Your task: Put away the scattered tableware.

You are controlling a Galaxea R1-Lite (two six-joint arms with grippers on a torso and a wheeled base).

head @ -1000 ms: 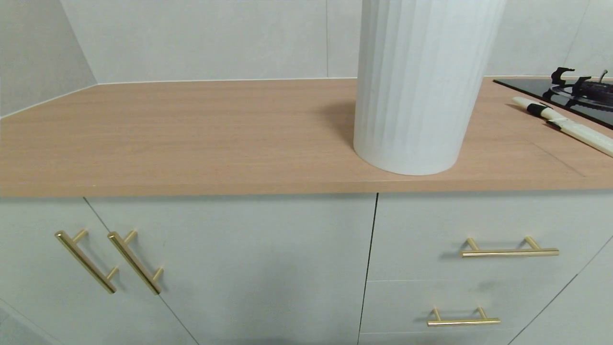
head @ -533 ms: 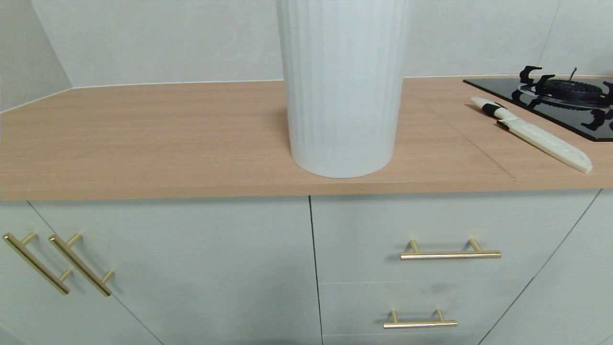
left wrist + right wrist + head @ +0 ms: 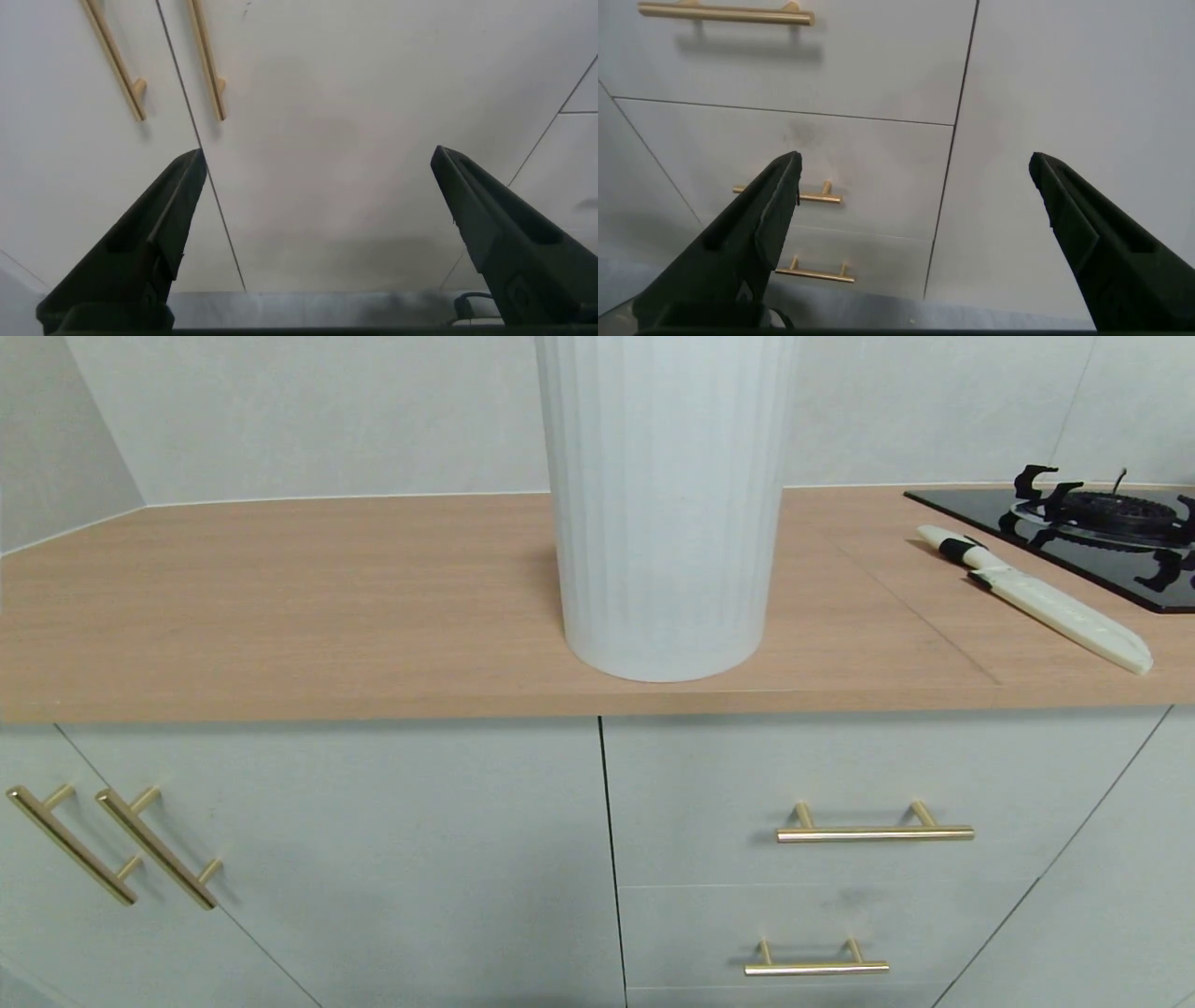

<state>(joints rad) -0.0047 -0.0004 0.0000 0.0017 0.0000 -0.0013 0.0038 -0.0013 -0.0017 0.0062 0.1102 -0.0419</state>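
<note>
Head view: knife (image 3: 1036, 597) at frame right on the desk (image 3: 280, 616). Wrist views: left gripper (image 3: 318, 154) and right gripper (image 3: 915, 159), both spread, before the cabinet fronts (image 3: 355, 112).

cream knife (image 3: 1036, 601), black band, maybe sheathed | flat on countertop (image 3: 280, 616) near hob (image 3: 1083, 553) | ribbed white container (image 3: 665, 523) upright

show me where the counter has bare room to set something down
The widest bare patch of countertop runs from the left wall corner to the white ribbed container. A narrower strip lies between the container and the knife. The right end is crowded, with the knife beside the cooktop.
</note>
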